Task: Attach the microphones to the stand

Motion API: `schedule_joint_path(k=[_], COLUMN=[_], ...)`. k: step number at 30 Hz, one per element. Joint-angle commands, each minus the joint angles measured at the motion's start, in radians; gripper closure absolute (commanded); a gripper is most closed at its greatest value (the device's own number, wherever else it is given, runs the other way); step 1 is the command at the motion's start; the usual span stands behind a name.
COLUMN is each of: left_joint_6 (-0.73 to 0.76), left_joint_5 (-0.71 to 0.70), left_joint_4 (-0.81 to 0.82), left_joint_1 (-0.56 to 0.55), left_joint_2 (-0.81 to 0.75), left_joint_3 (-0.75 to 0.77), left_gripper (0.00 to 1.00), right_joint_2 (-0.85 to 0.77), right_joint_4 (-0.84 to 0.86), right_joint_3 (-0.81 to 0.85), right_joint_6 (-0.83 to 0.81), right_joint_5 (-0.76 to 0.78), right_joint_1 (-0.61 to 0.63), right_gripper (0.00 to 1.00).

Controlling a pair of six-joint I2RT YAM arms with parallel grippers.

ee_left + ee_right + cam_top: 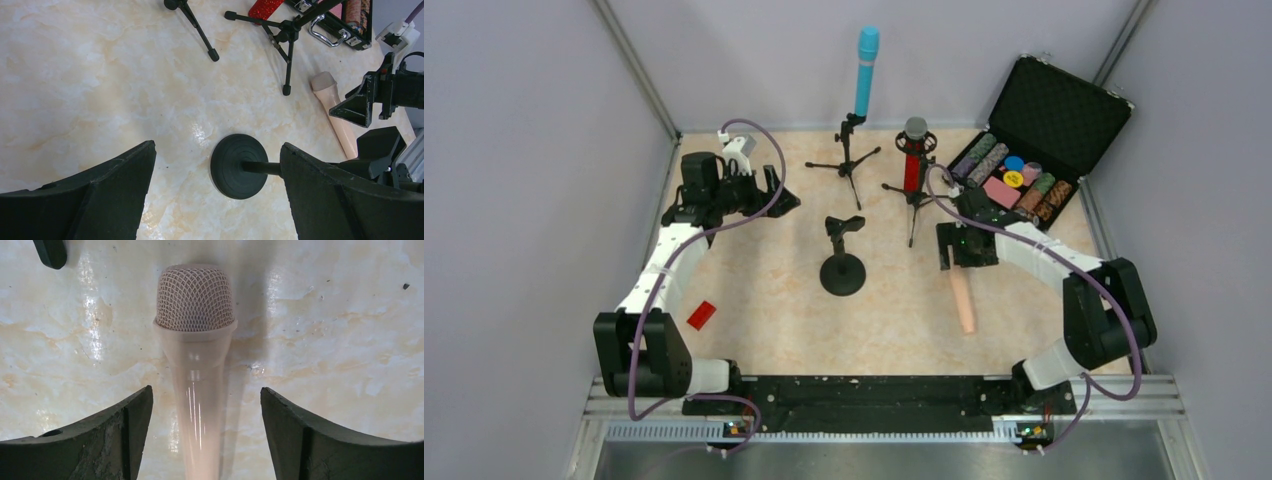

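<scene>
Nearest, right of centre on the desk (764, 262), the peach microphone (965, 305) lies flat, head pointing far. The right pincer (957, 248) hovers over it, jaws wide apart astride its body, gripping nothing. Mid-desk stands an empty round-base stand (842, 268). Farther left, the left pincer (764, 195) gapes wide, empty. Farthest, the red microphone (912, 165) and teal microphone (865, 65) sit on tripods (849, 165). Likely step: grasping the last microphone. Next: lower, close, lift.
</scene>
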Motion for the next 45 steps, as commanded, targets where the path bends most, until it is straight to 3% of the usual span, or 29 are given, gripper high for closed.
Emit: schedule_joint_path(k=[1,8,13,19,31,45], left_joint_6=[0.006,0.008,0.011,0.011,0.026,-0.070], left_joint_5=[0.023,0.014,-0.002,-0.003,-0.040,0.072], left_joint_4=[0.020,0.014,0.009,0.006,0.028,0.230], left_joint_1=[0.004,0.003,0.005,0.005,0.004,0.004], left_joint_2=[-0.008,-0.012,-0.014,-0.016,-0.096,-0.260], left_joint_3=[0.008,0.008,0.006,0.007,0.009,-0.064], left_gripper=[0.02,0.02,0.02,0.02,0.01,0.01], right_joint_2=[-0.012,0.067,0.110,0.109,0.025,-0.283], right_joint_4=[0.023,0.037,0.038,0.044,0.055,0.221], right_joint_3=[-0.001,0.005,0.009,0.012,0.054,0.050], right_joint_6=[-0.059,-0.075,-0.063,-0.062,-0.054,-0.076], right_joint_5=[0.046,0.062,0.062,0.045,-0.038,-0.203], right_joint_1=[0.030,0.083,0.098,0.099,0.098,0.098], right_gripper=[0.24,0.39,0.61,0.99,1.00,1.00])
